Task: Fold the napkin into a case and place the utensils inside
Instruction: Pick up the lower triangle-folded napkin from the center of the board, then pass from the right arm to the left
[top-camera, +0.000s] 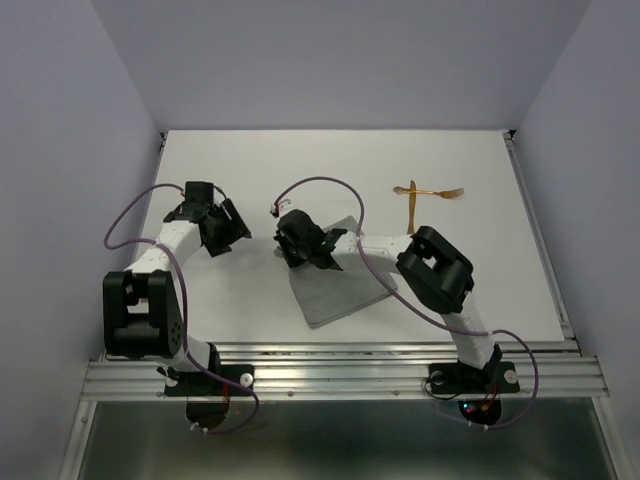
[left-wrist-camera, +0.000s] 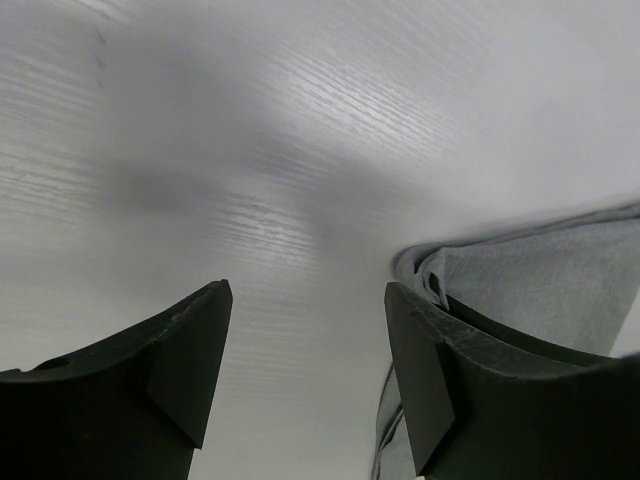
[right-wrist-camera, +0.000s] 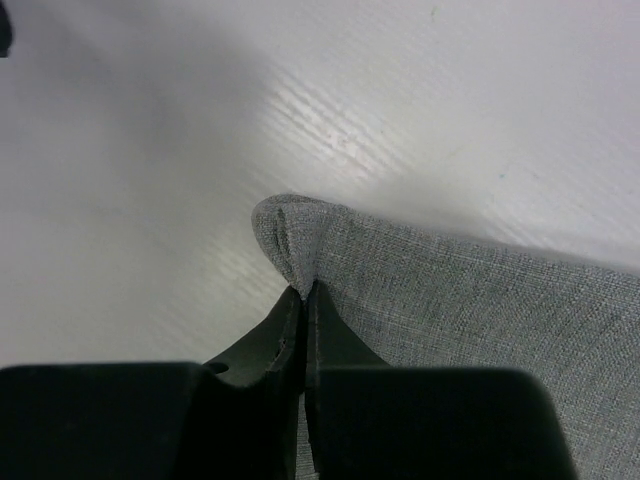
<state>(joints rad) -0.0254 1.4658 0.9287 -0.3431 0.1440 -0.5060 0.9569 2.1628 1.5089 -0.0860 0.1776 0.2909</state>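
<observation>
The right jaws are pressed together on a corner of the napkin (right-wrist-camera: 470, 290), with a small peak of grey cloth pinched up just ahead of their tips. The rest of the napkin spreads flat on the white counter (top-camera: 250, 165) behind and to one side of those jaws, under the right arm (top-camera: 385, 245). The left jaws stand wide apart with nothing between them, only bare counter below the gap. A curled edge of the napkin shows just beyond one of their fingers (left-wrist-camera: 440, 380), near it, though I cannot tell whether they touch. From above, the left jaws sit near the right jaws, on the side away from the cloth. The utensils (top-camera: 412, 192) lie crossed on the counter, well apart from both pairs of jaws, beyond the right arm, the fork (top-camera: 447, 192) pointing away from them.
</observation>
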